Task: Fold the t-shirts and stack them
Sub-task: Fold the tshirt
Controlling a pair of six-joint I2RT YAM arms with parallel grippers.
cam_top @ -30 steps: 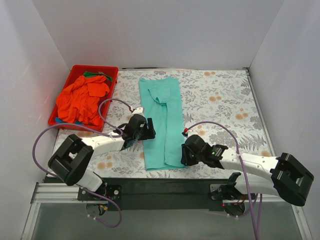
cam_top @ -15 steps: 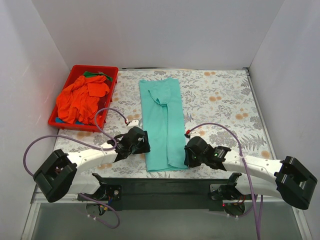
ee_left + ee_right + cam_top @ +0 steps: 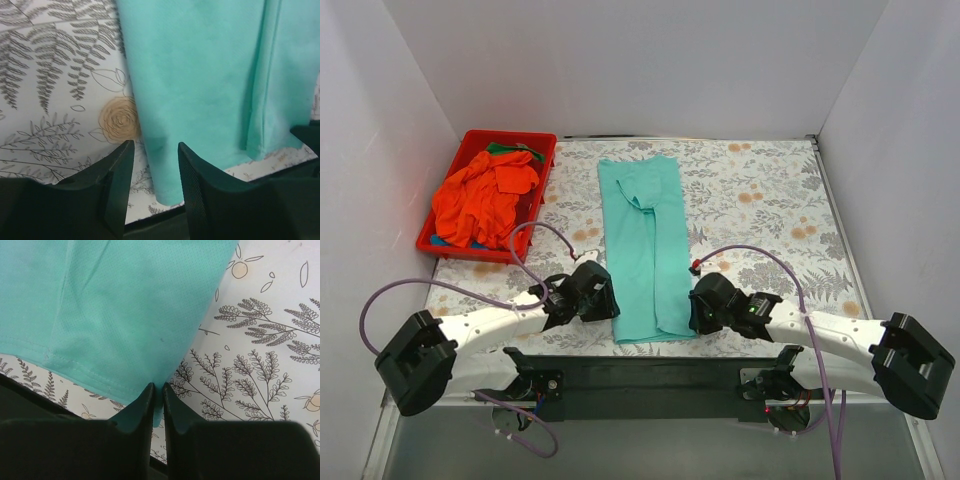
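Teal t-shirt [image 3: 645, 250] folded lengthwise on the desk [image 3: 760, 200], both arms at its near hem.
The left end effector [image 3: 155, 150] sits with fingers apart over the shirt's left edge; the right end effector [image 3: 157, 390] is pinched on its right corner.

In the red bin [image 3: 470, 254] left of the teal t-shirt [image 3: 645, 250], green cloth [image 3: 515, 150] (a mere sliver) lies mostly buried under the orange t-shirt [image 3: 480, 205]; both wrist views crop the teal t-shirt's far end.
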